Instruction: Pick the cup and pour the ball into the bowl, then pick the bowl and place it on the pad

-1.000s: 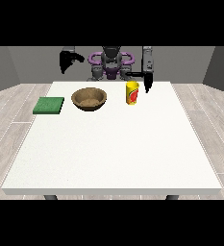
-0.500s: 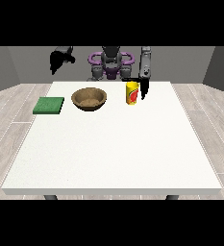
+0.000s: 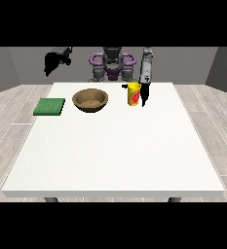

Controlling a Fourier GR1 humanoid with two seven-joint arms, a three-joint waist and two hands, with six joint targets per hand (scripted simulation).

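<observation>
At the view's right, one robot hand [image 3: 144, 95] hangs down from its pale forearm, fingers pointing at the counter [image 3: 115, 146], right beside the cup [image 3: 133, 94]. It looks pressed against the cup's side, with a dark tip showing at the cup's far rim, but I cannot tell whether its fingers are curled round the cup or straight. The other robot hand [image 3: 52, 62], at the view's left, is raised in the air above the counter's far corner, well apart from everything; whether it is spread or closed I cannot tell.

I count one cup, one bowl [image 3: 90, 100] and one pad [image 3: 49, 106], all in a row near the far edge. The cup is yellow with a red mark and stands upright. The bowl, brown and round, sits between cup and pad. The pad is green, flat and square. No ball can be made out.
</observation>
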